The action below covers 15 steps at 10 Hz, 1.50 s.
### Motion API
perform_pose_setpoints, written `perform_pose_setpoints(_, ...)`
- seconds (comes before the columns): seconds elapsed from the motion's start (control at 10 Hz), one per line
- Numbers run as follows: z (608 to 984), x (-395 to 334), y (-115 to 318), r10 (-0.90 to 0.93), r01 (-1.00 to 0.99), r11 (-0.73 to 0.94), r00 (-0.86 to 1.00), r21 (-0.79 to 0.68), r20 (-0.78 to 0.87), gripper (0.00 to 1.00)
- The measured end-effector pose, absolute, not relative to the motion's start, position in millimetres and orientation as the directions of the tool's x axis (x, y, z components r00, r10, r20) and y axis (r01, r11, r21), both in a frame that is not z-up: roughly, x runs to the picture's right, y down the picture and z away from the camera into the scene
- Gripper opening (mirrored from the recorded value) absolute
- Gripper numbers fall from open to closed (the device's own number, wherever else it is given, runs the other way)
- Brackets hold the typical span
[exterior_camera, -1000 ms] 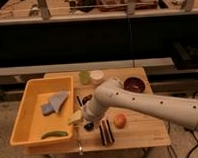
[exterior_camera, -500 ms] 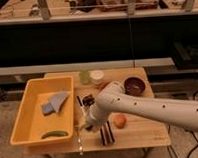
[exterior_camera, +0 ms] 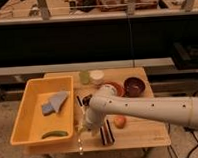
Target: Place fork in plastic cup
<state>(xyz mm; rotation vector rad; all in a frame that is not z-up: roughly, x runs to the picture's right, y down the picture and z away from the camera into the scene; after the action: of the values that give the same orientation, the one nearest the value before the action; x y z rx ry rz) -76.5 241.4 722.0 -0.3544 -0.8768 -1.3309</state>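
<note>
My gripper [exterior_camera: 85,125] is at the table's front left, just right of the yellow bin, at the end of the white arm that reaches in from the right. A thin pale fork [exterior_camera: 80,143] hangs down from it, past the table's front edge, and the fingers are still part open at its upper end. The plastic cup [exterior_camera: 84,76], pale yellow-green, stands upright at the back of the table, well behind the gripper. A short yellowish piece shows right at the fingers.
A yellow bin [exterior_camera: 24,117] holds a grey-blue cloth [exterior_camera: 54,102] and a green pod [exterior_camera: 54,134]. A white tub [exterior_camera: 97,76] stands beside the cup, a dark red bowl [exterior_camera: 134,85] at the right. An orange fruit [exterior_camera: 120,121] and a dark brush [exterior_camera: 106,133] lie by the arm.
The gripper has come down at the table's front left and closed partway at the fork. The arm has shifted a little toward the front edge.
</note>
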Motion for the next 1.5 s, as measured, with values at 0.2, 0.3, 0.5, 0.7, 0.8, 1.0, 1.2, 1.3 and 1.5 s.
perform_pose_setpoints(0.2, 742, -90, 255, -0.669, 0.945, 0.22, -0.033, 0.24, 0.743, 0.53)
perform_pose_setpoints(0.3, 747, -94, 255, -0.664, 0.944, 0.224, -0.032, 0.24, 0.747, 0.53)
perform_pose_setpoints(0.5, 753, -103, 254, -0.668, 0.946, 0.209, -0.048, 0.249, 0.743, 0.53)
perform_pose_setpoints(0.7, 758, -113, 254, -0.673, 0.953, 0.18, -0.062, 0.244, 0.737, 0.53)
perform_pose_setpoints(0.8, 764, -116, 257, -0.676, 0.958, 0.155, -0.074, 0.24, 0.733, 0.53)
perform_pose_setpoints(1.0, 771, -119, 259, -0.685, 0.961, 0.132, -0.088, 0.242, 0.723, 0.53)
perform_pose_setpoints(1.2, 778, -121, 260, -0.703, 0.962, 0.102, -0.111, 0.255, 0.703, 0.53)
perform_pose_setpoints(1.3, 780, -123, 263, -0.709, 0.963, 0.081, -0.126, 0.258, 0.693, 0.53)
perform_pose_setpoints(1.5, 785, -124, 267, -0.717, 0.966, 0.052, -0.14, 0.253, 0.682, 0.53)
